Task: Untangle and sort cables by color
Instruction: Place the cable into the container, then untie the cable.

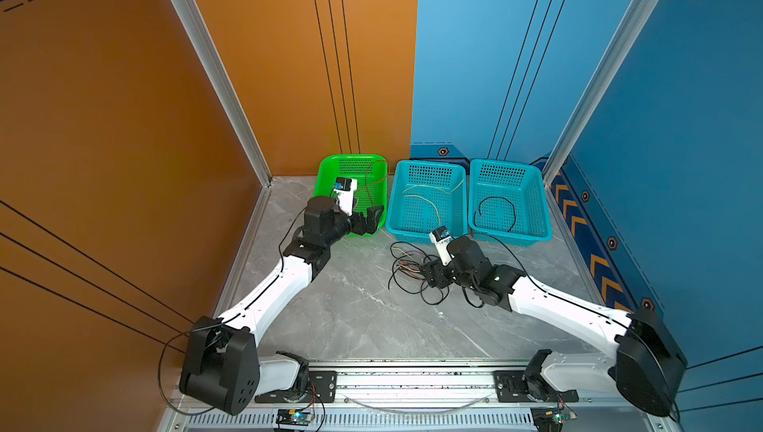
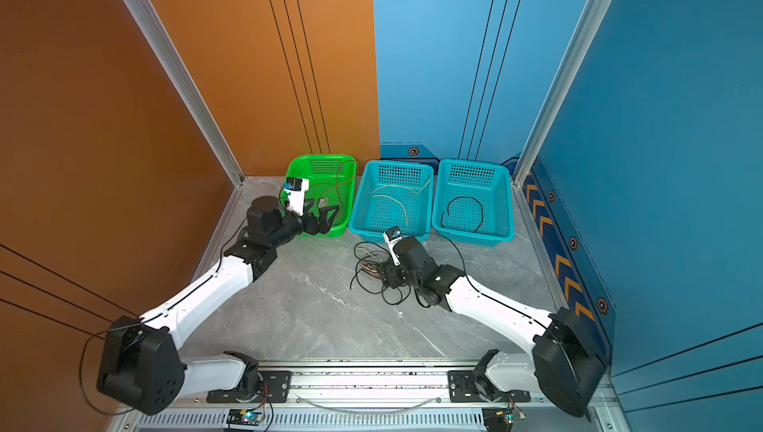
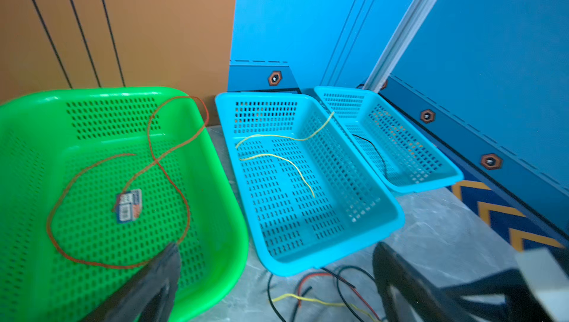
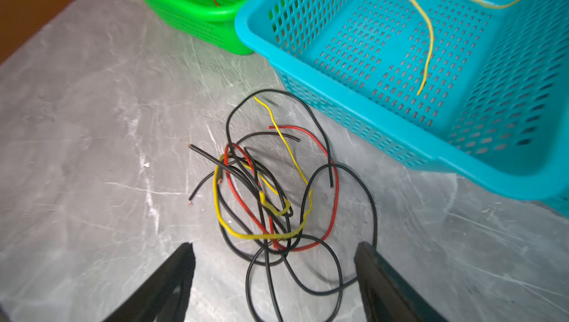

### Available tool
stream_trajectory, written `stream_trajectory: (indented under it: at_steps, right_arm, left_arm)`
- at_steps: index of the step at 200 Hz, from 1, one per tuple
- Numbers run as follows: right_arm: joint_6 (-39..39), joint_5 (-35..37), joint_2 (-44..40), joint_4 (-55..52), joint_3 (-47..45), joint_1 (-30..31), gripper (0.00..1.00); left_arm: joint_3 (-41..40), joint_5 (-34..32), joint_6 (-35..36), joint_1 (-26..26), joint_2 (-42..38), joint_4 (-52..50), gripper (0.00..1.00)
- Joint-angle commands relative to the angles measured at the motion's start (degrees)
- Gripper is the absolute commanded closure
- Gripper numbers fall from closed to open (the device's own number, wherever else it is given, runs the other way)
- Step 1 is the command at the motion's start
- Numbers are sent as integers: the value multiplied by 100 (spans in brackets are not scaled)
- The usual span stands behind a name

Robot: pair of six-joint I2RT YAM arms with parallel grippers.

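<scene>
A messy pile of cables (image 4: 264, 200) in red, yellow and black lies on the gray tabletop (image 1: 351, 314). It curls in loops, and its ends poke every way. The right fingers (image 4: 175, 274) are spread wide just above it, holding nothing.

Farther back, the left fingers (image 3: 160, 274) are spread wide over the near edge of the green basket (image 1: 353, 156). Inside it, a red cable (image 3: 158, 163) loops around.

In the middle blue basket (image 1: 429, 163), one of the yellow cables (image 3: 277, 136) lies crosswise and one runs front to back. In the last blue basket (image 1: 505, 162), a black cable (image 1: 497, 198) curls in a ring.
</scene>
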Motion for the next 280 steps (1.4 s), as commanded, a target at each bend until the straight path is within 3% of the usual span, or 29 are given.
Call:
stream_trajectory:
  at_steps: [1, 47, 63, 126, 246, 280]
  right_arm:
    - [-177, -63, -466, -686, 84, -175, 20]
    - [-191, -221, -704, -726, -131, -717, 20]
    - [-183, -282, -639, -652, -175, -777, 21]
    - [-130, -392, -340, -429, -153, -787, 22]
    - [-69, -482, -21, -140, -243, -792, 22]
    - [-51, -489, -2, -82, -297, -789, 22]
  left_arm:
    - [-555, 747, -423, -261, -296, 436, 2]
    - [-1368, 516, -569, -1133, -539, 419, 0]
    - [-1425, 595, -595, -1246, -422, 425, 5]
    - [-1186, 728, -766, -1198, 413, 223, 35]
    - [-676, 1051, -944, -1414, 1458, 534, 55]
    - [-539, 1292, -1008, -1489, 1737, 647, 70]
